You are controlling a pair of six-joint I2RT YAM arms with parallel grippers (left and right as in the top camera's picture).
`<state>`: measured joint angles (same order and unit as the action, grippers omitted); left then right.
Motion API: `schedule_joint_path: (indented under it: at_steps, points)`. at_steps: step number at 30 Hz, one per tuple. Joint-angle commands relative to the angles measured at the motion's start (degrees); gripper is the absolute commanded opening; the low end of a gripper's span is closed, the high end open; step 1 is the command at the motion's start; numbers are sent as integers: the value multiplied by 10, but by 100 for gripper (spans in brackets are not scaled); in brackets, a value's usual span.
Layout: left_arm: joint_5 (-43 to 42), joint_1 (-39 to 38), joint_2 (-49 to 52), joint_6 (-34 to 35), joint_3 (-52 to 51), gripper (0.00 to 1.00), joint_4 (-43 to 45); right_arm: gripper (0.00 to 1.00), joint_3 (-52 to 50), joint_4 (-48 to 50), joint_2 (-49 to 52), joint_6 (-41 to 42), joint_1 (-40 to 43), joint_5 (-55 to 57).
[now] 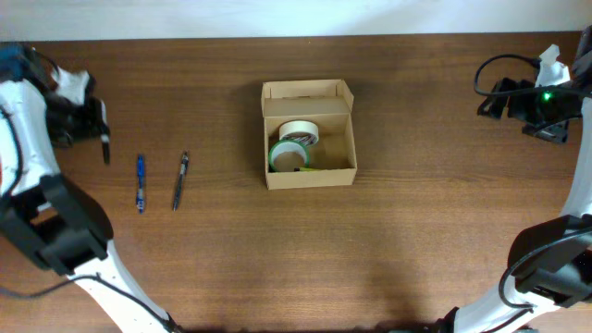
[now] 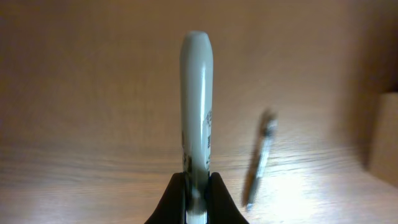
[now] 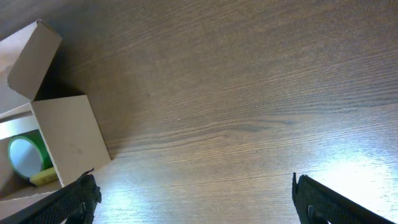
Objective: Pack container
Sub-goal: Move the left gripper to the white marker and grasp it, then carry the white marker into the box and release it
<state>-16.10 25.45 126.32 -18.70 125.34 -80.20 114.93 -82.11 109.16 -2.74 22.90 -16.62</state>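
Note:
The container (image 1: pixel 343 125) is a small tan cardboard box at the table's middle, with its flap lid open at the back. Inside lie a whitish tape roll (image 1: pixel 299 132), a green tape roll (image 1: pixel 288 155) and a yellow item (image 1: pixel 317 169). My left gripper (image 1: pixel 100 130) is at the far left, shut on a grey-white marker (image 2: pixel 196 106), held above the table. My right gripper (image 1: pixel 495 100) is far right and open wide (image 3: pixel 193 199) with nothing in it. The right wrist view shows the box (image 3: pixel 68 134) and the green roll (image 3: pixel 25 155) at its left edge.
A blue pen (image 1: pixel 140 182) and a black pen (image 1: pixel 179 180) lie side by side on the brown table, left of the box. The left wrist view shows one blurred pen (image 2: pixel 261 158) on the table and a box edge (image 2: pixel 385 140) at its right.

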Motion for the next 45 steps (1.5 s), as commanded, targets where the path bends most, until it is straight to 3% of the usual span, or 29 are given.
schedule_joint_path:
  at_steps: [1, 5, 8, 12, 16, 26, 34, 45]
  points:
    - [-56, -40, -134, -72, 65, 2, -3, 99, -2, 0, 5, 5, 0, -8]
    - [-54, -130, -227, -146, 88, 2, 33, 99, -2, 0, 5, 5, 0, -8]
    - [5, -235, -263, -160, 89, 2, 56, 99, -2, 0, 5, 5, 0, -8]
    - [125, -381, -248, -191, 88, 2, 33, 99, -2, 0, 5, 5, 0, -8]
    - [149, -466, -188, -238, 88, 1, -23, 99, -2, 0, 5, 5, 0, -8]
    - [125, -523, -14, -379, 88, 2, -43, 99, -2, 0, 5, 5, 0, -8]
    - [92, -552, 76, -379, 88, 1, -46, 99, -2, 0, 5, 5, 0, -8]
    - [88, -595, 111, -345, 86, 1, -58, 99, -2, 0, 5, 5, 0, -8]
